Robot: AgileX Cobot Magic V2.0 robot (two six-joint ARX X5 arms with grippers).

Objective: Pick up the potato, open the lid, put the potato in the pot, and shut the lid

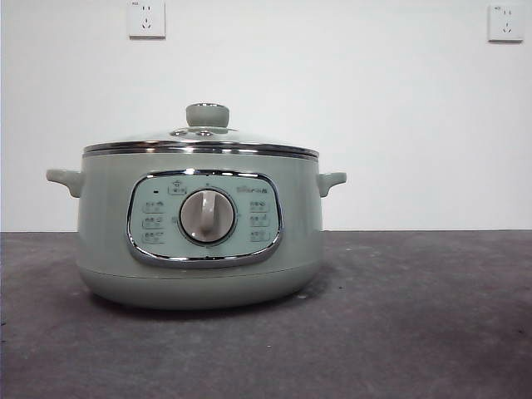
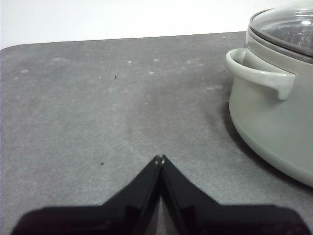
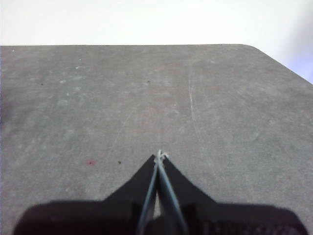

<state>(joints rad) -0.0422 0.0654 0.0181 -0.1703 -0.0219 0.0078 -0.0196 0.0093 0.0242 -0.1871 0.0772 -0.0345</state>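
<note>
A squat sage-green electric pot (image 1: 199, 237) sits on the dark grey table (image 1: 432, 332), its domed glass lid (image 1: 199, 141) with chrome rim and green knob seated on top. The left gripper (image 2: 160, 159) hovers over bare tabletop just beside the pot's side handle (image 2: 259, 73), jaws pressed together and holding nothing. The right gripper (image 3: 160, 155) waits over empty table, jaws likewise closed. The potato appears in no view; whether it lies behind the steamed glass cannot be told. If it does, the task looks finished. If not, nothing has begun, and the next move calls for finding the potato and opening a gripper around it.
</note>
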